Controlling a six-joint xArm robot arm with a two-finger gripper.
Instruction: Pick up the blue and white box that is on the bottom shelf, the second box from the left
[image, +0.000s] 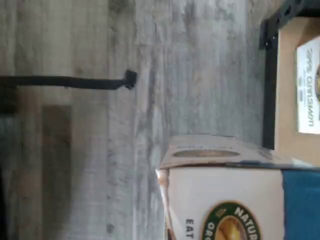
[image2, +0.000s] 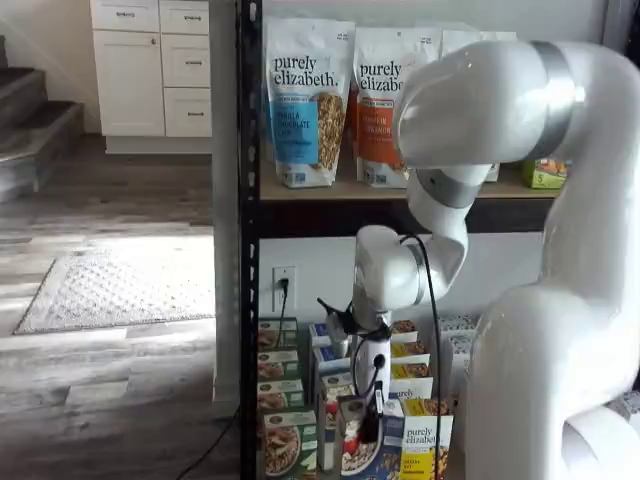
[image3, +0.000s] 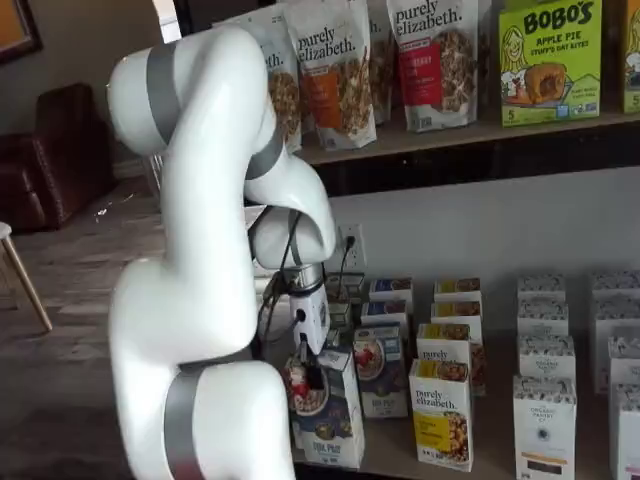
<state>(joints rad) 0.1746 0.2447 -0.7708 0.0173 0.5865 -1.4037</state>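
Observation:
The blue and white box (image3: 335, 425) is in my gripper at the front of the bottom shelf (image3: 490, 432), slightly tilted; it also shows in a shelf view (image2: 388, 455). My gripper (image3: 308, 380) comes down on it from above. Its black fingers (image2: 372, 425) are closed on the box's top edge. In the wrist view the box (image: 225, 195) is very close, with a white side, a blue panel and a round green logo. I cannot tell whether the box is off the shelf board.
A green-fronted box (image2: 282, 445) stands to its left and a yellow purely elizabeth box (image3: 442, 415) to its right. More rows of boxes stand behind. White boxes (image3: 545, 425) stand further right. A black shelf post (image2: 247, 400) and a floor cable (image: 70, 82) are nearby.

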